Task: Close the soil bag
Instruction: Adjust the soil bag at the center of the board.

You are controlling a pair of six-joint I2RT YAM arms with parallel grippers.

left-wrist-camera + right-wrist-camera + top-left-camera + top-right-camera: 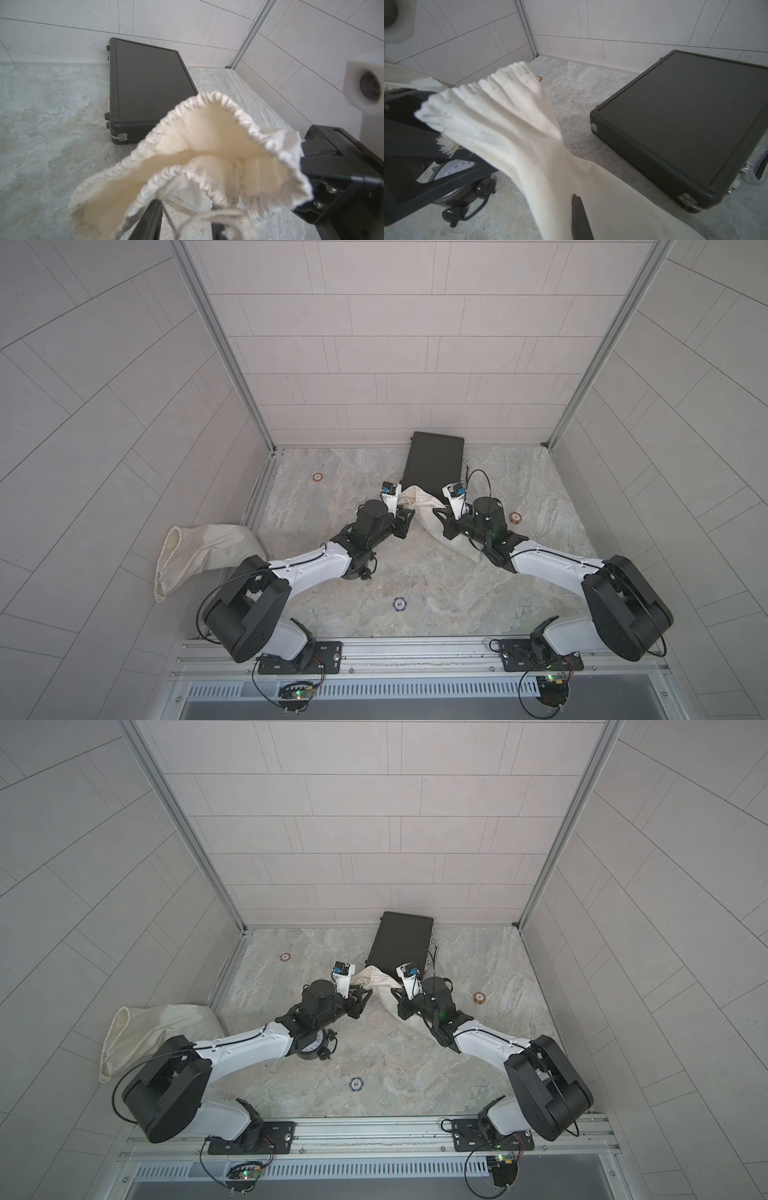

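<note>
left fingers (151, 220) partly apart, right fingers (578, 216) closed — both arms (307, 566) (552, 564) stretched forward, converging

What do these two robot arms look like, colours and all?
The left arm and right arm have white shells between bulky, rounded black joints. Thin black cables loop alongside, near boards with green lights. Each wrist bears a white camera block with a blue patch. The fingers are black.

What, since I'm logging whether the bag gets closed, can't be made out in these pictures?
- Cream cloth drawstring bag: contents; left wrist view shows only folds inside the mouth.
- Left pincer: whether it grips the white drawcord; blurred, cut off by the frame edge.
- Black alarm clock: its hands; the left arm covers most of it in a top view.
- Blue poker chip: marking too small in both top views.
</note>
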